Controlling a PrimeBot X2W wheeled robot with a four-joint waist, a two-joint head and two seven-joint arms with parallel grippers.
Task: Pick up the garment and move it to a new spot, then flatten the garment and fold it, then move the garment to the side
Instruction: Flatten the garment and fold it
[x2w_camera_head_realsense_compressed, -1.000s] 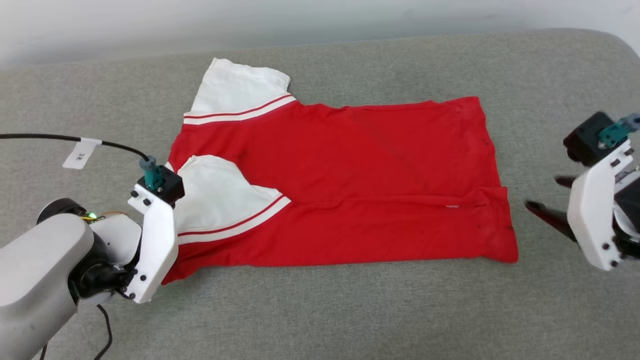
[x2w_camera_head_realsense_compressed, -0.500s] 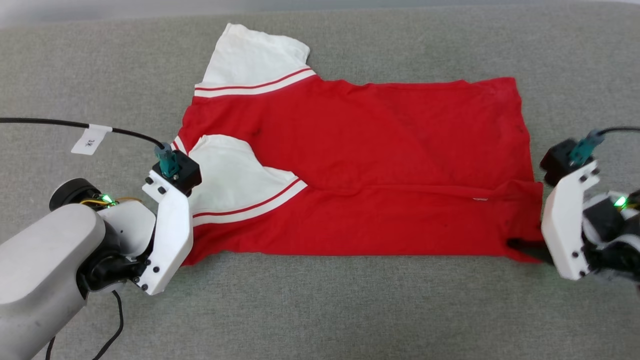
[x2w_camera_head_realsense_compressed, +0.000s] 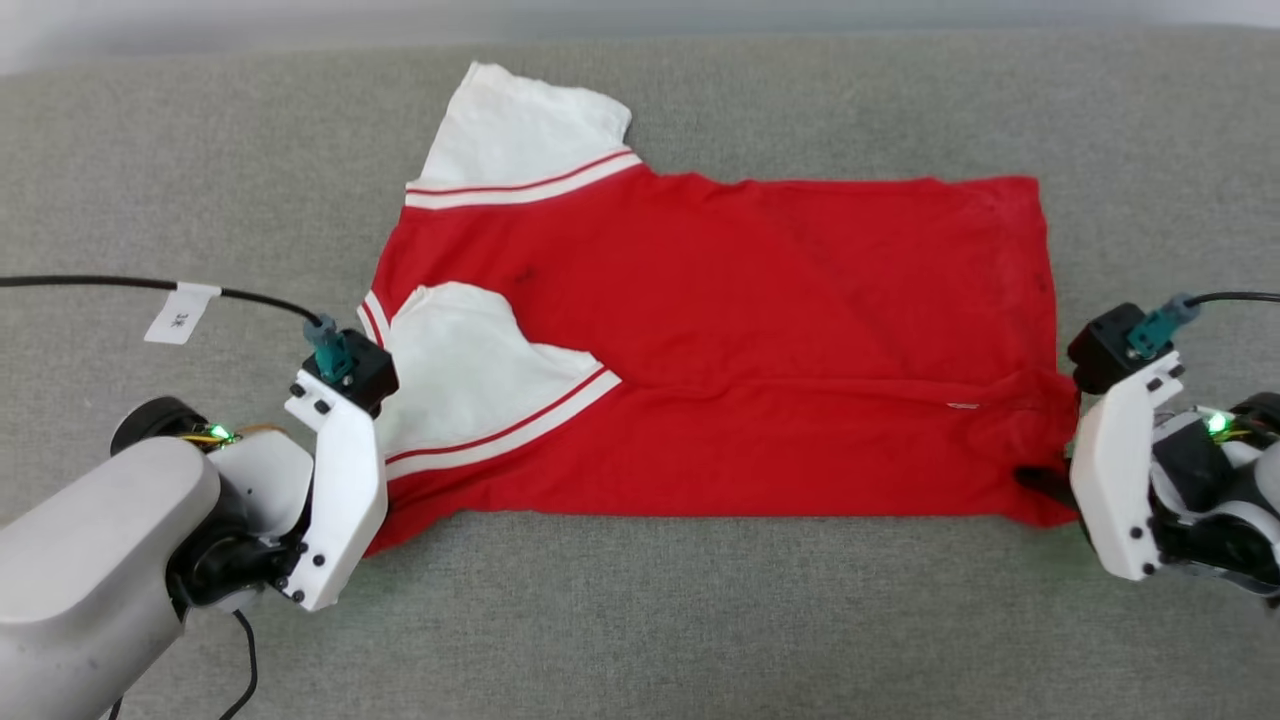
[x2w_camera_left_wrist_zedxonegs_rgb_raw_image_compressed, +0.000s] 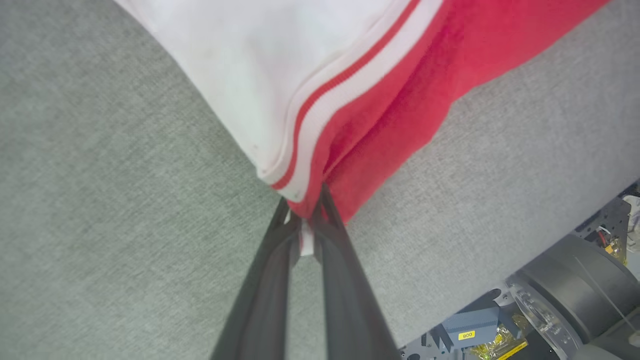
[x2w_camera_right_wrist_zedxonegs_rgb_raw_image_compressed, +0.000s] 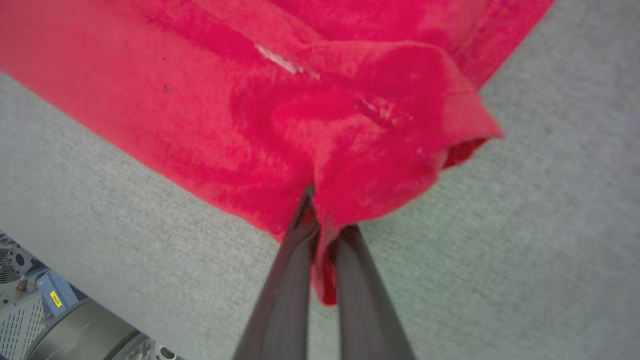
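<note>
Fingers of your right gripper (x2w_camera_right_wrist_zedxonegs_rgb_raw_image_compressed: 322, 215) are pressed together on a hem corner of the red jersey garment with white short sleeves (x2w_camera_head_realsense_compressed: 720, 330), the cloth bunching just ahead of the tips. Your left gripper (x2w_camera_left_wrist_zedxonegs_rgb_raw_image_compressed: 304, 200) likewise pinches the shoulder corner, where white-and-red striped trim meets red. The garment lies spread on the grey fabric cushion (x2w_camera_head_realsense_compressed: 640, 620), stretching between the two tools, with its near strip already folded over. To fold well, I'd judge you should raise both corners together, keep that edge taut between them, and carry it across evenly. Both arms sit low, wrists tipped down toward the cushion, one at each end.
</note>
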